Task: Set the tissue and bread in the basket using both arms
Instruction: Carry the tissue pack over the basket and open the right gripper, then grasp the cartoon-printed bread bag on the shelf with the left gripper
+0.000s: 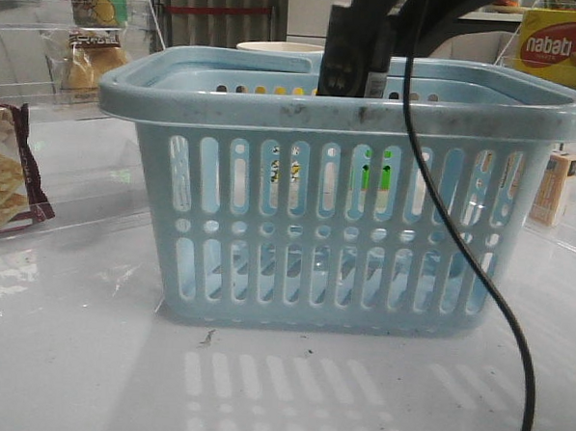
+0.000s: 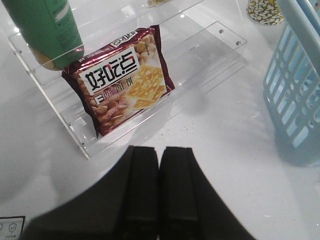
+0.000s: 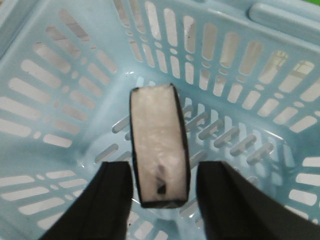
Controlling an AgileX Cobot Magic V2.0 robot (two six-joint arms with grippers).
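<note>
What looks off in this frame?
Nothing is spilled or broken. The tissue stands on its narrow edge inside the basket, between the open fingers of the right gripper, rather than lying flat. Whether it rests on the floor is unclear. The basket rim has dark scuffs, which look cosmetic.

The open top of the basket [image 1: 352, 108] is partly taken up by the right pincer [image 3: 160, 200], whose spread jaws flank the tissue [image 3: 159, 145] with slotted walls close on every side. A black cable [image 1: 478, 283] is draped across the basket's front. A bare stretch of counter [image 2: 225, 150] is left between the left pincer [image 2: 160, 200], the cracker packet [image 2: 122, 82] in its clear shelf, and the basket.
</note>
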